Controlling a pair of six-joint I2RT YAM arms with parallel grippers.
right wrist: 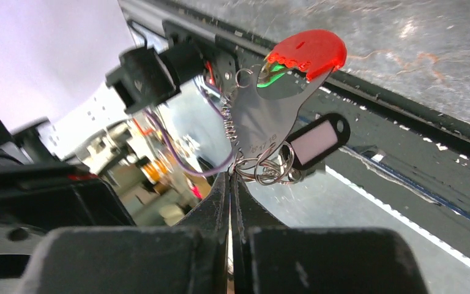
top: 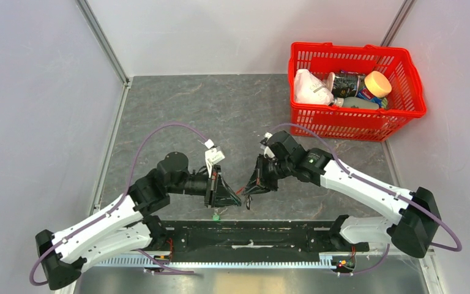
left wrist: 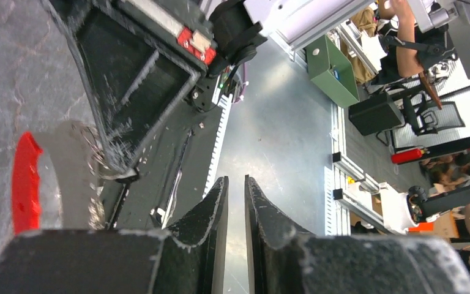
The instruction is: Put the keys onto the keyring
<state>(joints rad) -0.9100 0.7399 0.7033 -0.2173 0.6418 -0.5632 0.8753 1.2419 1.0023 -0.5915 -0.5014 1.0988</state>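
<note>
My right gripper (right wrist: 231, 177) is shut on the lower end of the keyring (right wrist: 266, 113), which stands up from the fingertips with its bright red part on top. Small wire rings and a black tag with a white label (right wrist: 316, 140) hang at its base; the keys themselves are not clearly visible. In the top view the two grippers face each other near the table's front edge, the left gripper (top: 235, 198) just left of the right gripper (top: 252, 186). The left gripper (left wrist: 235, 181) stands narrowly open with nothing between its fingers; the keyring (left wrist: 26, 184) is in the right gripper. A green tag (top: 216, 215) lies below them.
A red plastic basket (top: 414, 92) with bottles, a bag and a round lid stands at the back right. The black base rail (top: 251, 236) runs along the near edge. Grey walls close in on the left and back.
</note>
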